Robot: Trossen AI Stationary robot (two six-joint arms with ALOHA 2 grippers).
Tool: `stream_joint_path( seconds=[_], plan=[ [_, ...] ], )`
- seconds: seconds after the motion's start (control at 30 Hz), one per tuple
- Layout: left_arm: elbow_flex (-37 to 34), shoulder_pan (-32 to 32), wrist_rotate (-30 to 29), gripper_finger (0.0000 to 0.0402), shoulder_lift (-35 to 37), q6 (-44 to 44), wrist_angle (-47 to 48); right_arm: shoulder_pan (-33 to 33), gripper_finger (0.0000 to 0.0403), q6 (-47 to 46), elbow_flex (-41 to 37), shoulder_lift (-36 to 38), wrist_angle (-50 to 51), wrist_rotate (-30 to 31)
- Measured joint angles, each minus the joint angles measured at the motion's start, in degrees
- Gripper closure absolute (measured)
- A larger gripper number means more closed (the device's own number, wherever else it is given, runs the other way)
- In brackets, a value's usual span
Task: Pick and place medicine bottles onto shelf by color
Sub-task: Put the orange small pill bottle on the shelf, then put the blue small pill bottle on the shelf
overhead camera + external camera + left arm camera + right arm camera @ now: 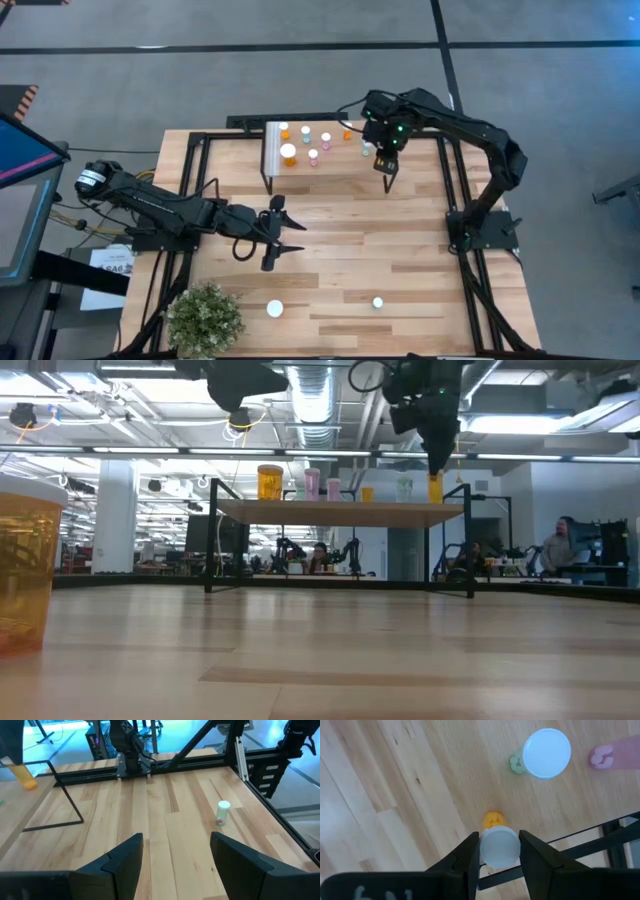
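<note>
While right gripper pinches orange bottle (body mostly hidden) | left gripper spread

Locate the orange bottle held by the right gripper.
In the high view, the right gripper holds the orange bottle at the shelf's right end, beside a green bottle.

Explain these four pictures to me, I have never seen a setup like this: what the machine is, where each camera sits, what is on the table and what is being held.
This is a robot with two dark arms at a wooden table. One picture looks straight down, one looks level across the tabletop, and one camera rides on each wrist. The right hand grips a small orange bottle by its white cap, over the edge of the shelf, where more bottles already stand. The left hand waits open over the table's middle, holding nothing. Two bottles remain on the table near a small plant.
</note>
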State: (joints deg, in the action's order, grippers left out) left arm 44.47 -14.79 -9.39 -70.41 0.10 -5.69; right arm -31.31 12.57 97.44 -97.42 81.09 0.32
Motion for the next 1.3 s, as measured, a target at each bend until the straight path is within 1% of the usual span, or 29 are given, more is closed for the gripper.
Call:
stream_joint_path(
  seconds=[0.13,0.4,0.73,0.93,1.3],
  plan=[
    [0.0,0.0,0.0,0.018,0.0,0.1,0.2,0.0,0.0261,0.0,1.3,-0.6,0.3,-0.2],
    [0.0,0.0,0.0,0.018,0.0,0.0,0.2,0.1,0.0235,-0.5,4.7,-0.9,0.3,0.0],
    [0.0,0.0,0.0,0.018,0.0,-0.2,0.2,0.1,0.02,-0.6,4.7,-0.9,0.3,0.0],
    [0.0,0.0,0.0,0.018,0.0,-0.3,0.2,0.0,0.0193,-1.2,4.8,-0.9,1.7,0.0],
    [0.0,0.0,0.0,0.018,0.0,-0.3,0.2,-0.3,0.0192,-3.6,4.8,-0.7,6.3,0.1]
  ],
)
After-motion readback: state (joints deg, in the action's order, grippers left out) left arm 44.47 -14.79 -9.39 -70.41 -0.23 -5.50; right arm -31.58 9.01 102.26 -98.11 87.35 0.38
